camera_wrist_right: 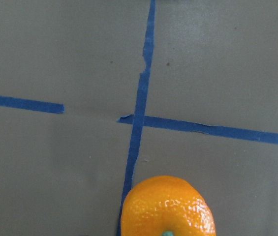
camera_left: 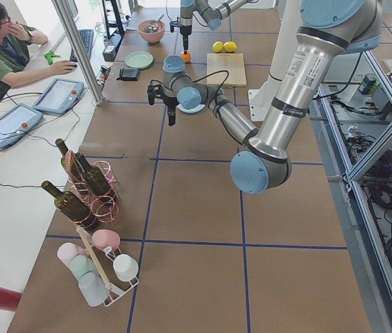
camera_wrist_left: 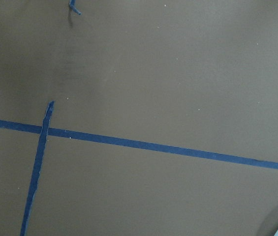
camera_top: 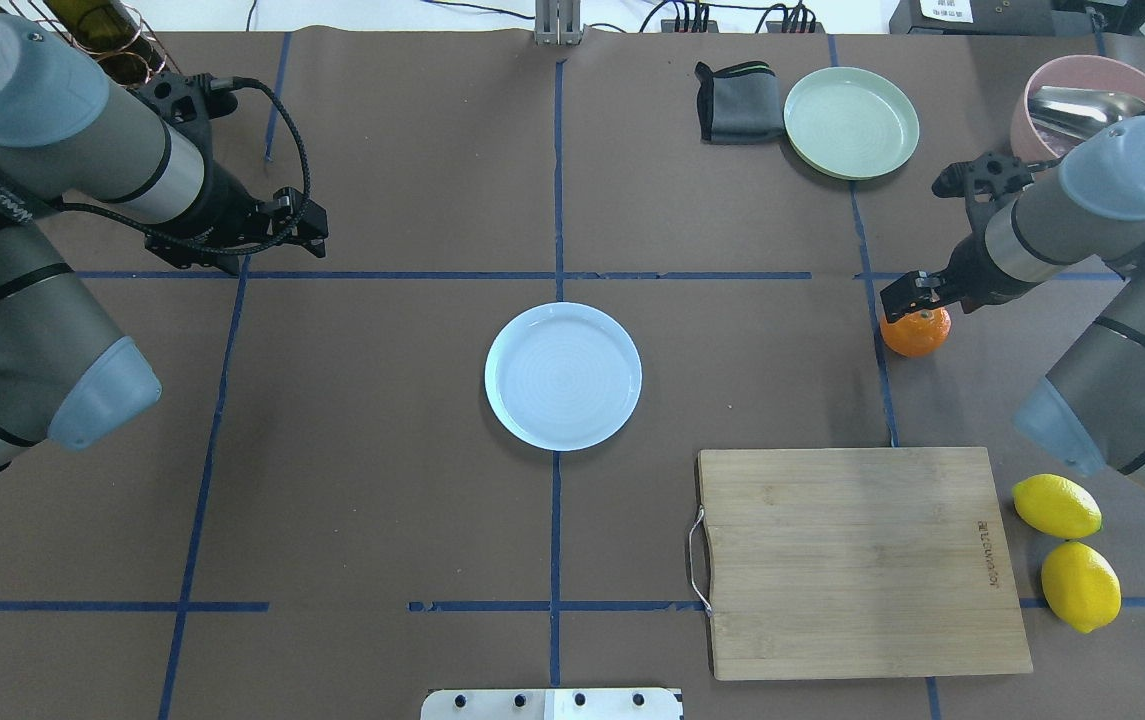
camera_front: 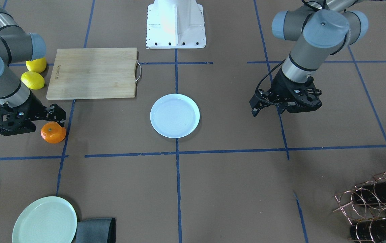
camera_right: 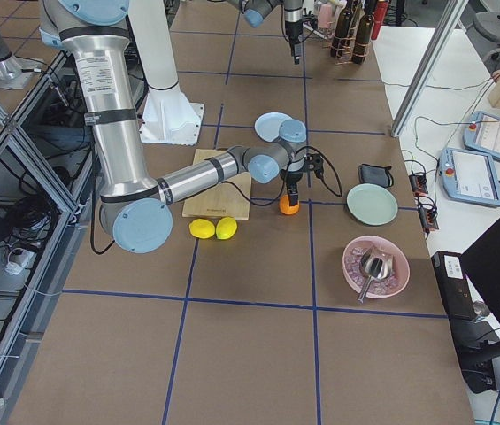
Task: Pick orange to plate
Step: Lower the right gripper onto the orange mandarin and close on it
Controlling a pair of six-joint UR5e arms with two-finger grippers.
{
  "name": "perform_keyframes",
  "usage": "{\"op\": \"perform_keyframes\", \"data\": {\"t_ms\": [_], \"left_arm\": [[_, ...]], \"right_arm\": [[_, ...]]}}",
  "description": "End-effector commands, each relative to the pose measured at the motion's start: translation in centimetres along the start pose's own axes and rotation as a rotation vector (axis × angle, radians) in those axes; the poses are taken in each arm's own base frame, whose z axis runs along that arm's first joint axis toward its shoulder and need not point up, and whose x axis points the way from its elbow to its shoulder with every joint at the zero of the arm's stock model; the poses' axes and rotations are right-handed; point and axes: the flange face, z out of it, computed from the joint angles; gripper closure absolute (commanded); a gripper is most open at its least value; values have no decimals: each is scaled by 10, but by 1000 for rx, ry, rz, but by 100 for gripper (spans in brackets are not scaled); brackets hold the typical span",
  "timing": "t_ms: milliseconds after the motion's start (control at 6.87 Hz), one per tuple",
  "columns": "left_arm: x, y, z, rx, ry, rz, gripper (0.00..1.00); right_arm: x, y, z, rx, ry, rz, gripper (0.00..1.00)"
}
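Observation:
The orange [camera_front: 53, 132] [camera_top: 916, 332] lies on the brown table by a blue tape line and shows at the bottom edge of the right wrist view [camera_wrist_right: 168, 206]. My right gripper [camera_front: 52, 118] [camera_top: 930, 300] hangs open directly over it, fingers pointing down, close above its top; whether they touch it I cannot tell. The pale bluish-white plate [camera_front: 175, 115] [camera_top: 563, 376] sits empty at the table's middle, well apart from the orange. My left gripper [camera_front: 267, 109] [camera_top: 270, 245] hovers open and empty over bare table on the far side of the plate.
A wooden cutting board [camera_top: 862, 560] and two lemons [camera_top: 1057, 505] lie near the right arm's base. A pale green plate [camera_top: 850, 122], grey cloth [camera_top: 737, 100] and pink bowl [camera_top: 1082, 100] sit beyond the orange. A bottle rack [camera_front: 375, 202] stands at the left arm's far corner.

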Motion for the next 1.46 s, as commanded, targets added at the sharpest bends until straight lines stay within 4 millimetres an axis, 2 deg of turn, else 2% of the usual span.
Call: {"op": "perform_keyframes", "data": {"t_ms": [0,437,583,728,874,1019,1165,1311], "left_arm": [[0,0,0,1,0,-1,0],[-1,1,1,-1,-1,1,0],[-1,1,1,-2,0,1,0],[-1,0,1,-3,-1,1,0],[0,0,-1,0,3,2,0],[1,0,-6,11,8,11,0],[-22,-13,-13,33,-12,78,0],[-53,-20,-17,34,-41,213,0]], "right_arm": [[3,-4,27,-23,21,-8,0],[7,-1,38,-40,35,-2,0],[6,0,39,-41,35,6,8],[3,0,35,-37,28,0,74],[-1,-2,32,-32,21,-13,100],[-10,-1,20,-19,0,-28,100],[-35,-7,-4,11,-33,-39,100],[-61,-19,-22,44,-68,-54,100]]}}
